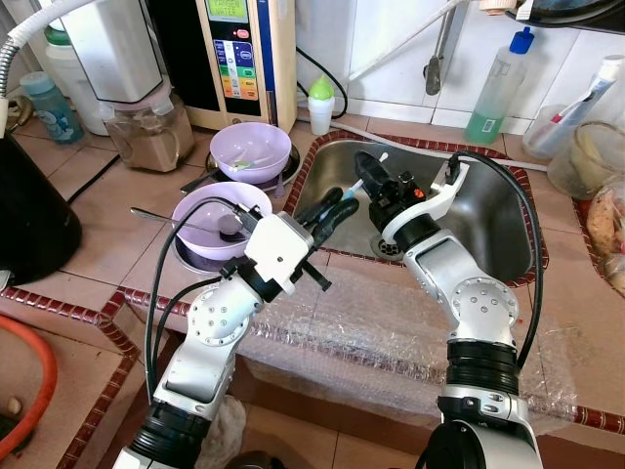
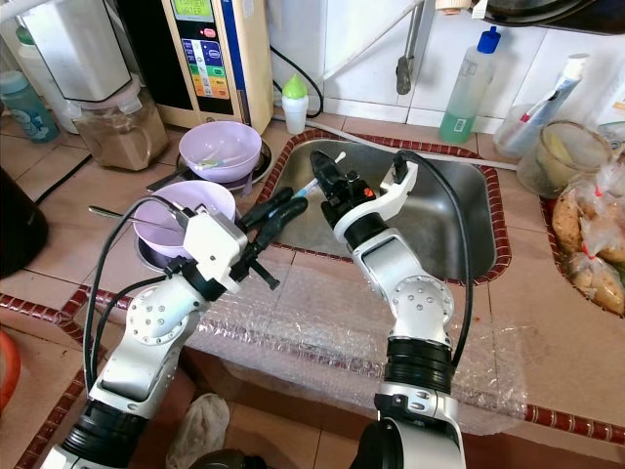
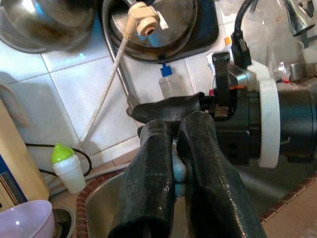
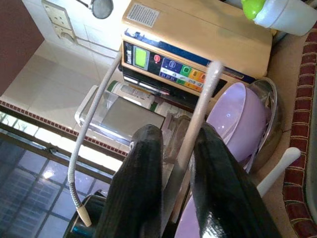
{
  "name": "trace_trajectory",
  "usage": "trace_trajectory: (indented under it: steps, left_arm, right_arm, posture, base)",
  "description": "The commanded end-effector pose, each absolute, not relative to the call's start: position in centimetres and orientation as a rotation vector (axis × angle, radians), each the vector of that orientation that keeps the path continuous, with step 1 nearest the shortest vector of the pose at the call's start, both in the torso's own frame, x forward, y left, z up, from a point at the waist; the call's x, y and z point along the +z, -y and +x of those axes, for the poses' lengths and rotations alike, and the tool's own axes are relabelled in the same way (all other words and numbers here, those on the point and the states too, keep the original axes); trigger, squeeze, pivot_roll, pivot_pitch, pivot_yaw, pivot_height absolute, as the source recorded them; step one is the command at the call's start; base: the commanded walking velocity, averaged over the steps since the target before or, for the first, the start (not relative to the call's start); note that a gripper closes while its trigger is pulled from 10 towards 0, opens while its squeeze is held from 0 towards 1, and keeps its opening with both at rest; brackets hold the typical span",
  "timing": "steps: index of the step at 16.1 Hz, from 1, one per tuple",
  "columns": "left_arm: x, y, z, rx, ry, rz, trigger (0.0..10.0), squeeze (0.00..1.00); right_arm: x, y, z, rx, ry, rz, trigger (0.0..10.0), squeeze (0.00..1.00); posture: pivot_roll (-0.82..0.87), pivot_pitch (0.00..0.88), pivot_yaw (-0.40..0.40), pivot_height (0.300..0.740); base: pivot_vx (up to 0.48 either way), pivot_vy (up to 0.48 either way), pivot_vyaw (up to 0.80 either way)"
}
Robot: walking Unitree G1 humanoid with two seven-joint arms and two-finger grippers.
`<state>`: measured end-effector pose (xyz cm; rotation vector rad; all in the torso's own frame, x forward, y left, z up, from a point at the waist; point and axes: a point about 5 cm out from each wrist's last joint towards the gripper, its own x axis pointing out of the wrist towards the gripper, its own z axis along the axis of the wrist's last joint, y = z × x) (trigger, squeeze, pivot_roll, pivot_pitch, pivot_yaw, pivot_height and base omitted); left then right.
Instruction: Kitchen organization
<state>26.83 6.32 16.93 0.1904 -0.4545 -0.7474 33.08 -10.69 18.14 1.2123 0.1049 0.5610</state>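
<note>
Spoon [image 1: 359, 182], a thin pale stick with a light blue end, held over the near left corner of the steel sink [image 1: 488, 210] between both hands.
The left hand [image 1: 330, 209] has its two rubbery black fingers [image 3: 148, 183] pressed together on the spoon's blue end, and the right hand [image 1: 369, 174] clamps its fingers [image 4: 143, 173] on the pale handle, so the two hands meet tip to tip above the sink's rim. Left of them on the terracotta tiled tabletop [image 1: 88, 244] sit two smooth round lilac plastic bowls [image 1: 221, 210], each in a metal pan. Crinkled clear bubble wrap [image 1: 342, 327] covers the tabletop's front edge beneath the arms.
</note>
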Motion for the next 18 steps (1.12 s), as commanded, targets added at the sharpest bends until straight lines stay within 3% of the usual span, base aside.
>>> trace_trajectory:
  steps: [1,2,7,10,12,14,15,16,17,18]
  left_arm:
    - [16.7,-5.8,26.7,-0.775,0.438,0.204,10.0,0.00]
    - [16.6,-5.9,26.8,-0.774,0.431,0.203,10.0,1.00]
    - [16.2,-6.0,26.9,-0.780,0.409,0.215,10.0,1.00]
    - [16.1,-6.1,26.9,-0.775,0.398,0.221,10.0,1.00]
    - [16.0,-6.2,26.8,-0.799,0.370,0.238,10.0,1.00]
    - [16.0,-6.3,26.6,-0.837,0.321,0.244,10.0,1.00]
    - [15.9,-6.4,26.5,-0.847,0.310,0.253,10.0,1.00]
    - [15.7,-6.7,26.5,-0.848,0.289,0.258,10.0,1.00]
    - [15.0,-7.1,26.4,-0.873,0.236,0.261,10.0,1.00]
    - [14.2,-7.4,26.3,-0.904,0.178,0.274,10.0,1.00]
  right_arm:
    - [18.7,10.4,33.4,0.561,-0.102,1.204,0.0,0.00]
    - [18.8,10.6,33.5,0.550,-0.092,1.204,0.0,0.00]
    - [18.8,11.5,34.2,0.449,-0.047,1.154,0.0,0.00]
    - [19.5,13.8,35.3,0.258,0.098,0.805,0.0,0.00]
    - [18.5,15.4,36.0,0.161,0.105,0.517,0.0,0.00]
    - [17.1,16.3,36.5,0.105,0.069,0.364,0.0,0.00]
    - [16.5,16.7,36.7,0.078,0.047,0.312,2.5,0.00]
    - [15.3,17.0,36.8,0.055,0.003,0.275,10.0,0.00]
    - [13.8,17.2,36.8,0.036,-0.055,0.245,10.0,0.00]
    - [12.4,17.4,36.7,0.011,-0.111,0.222,10.0,1.00]
  posture:
    - [-0.02,0.000,0.034,0.740]
    - [-0.02,0.000,0.035,0.740]
    - [-0.02,0.000,0.036,0.740]
    - [-0.02,0.000,0.036,0.740]
    - [-0.02,0.000,0.036,0.740]
    - [-0.01,0.000,0.039,0.740]
    - [-0.01,0.000,0.041,0.740]
    - [-0.01,0.000,0.040,0.740]
    - [0.00,0.000,0.036,0.740]
    - [0.01,0.000,0.034,0.740]
  base:
    - [0.000,0.000,0.00]
    - [0.000,0.000,0.00]
    - [0.000,0.000,0.00]
    - [0.000,0.000,0.00]
    - [0.000,0.000,0.00]
    - [0.000,0.000,0.00]
    - [0.000,0.000,0.00]
    - [0.000,0.000,0.00]
    - [0.000,0.000,0.00]
    - [0.000,0.000,0.00]
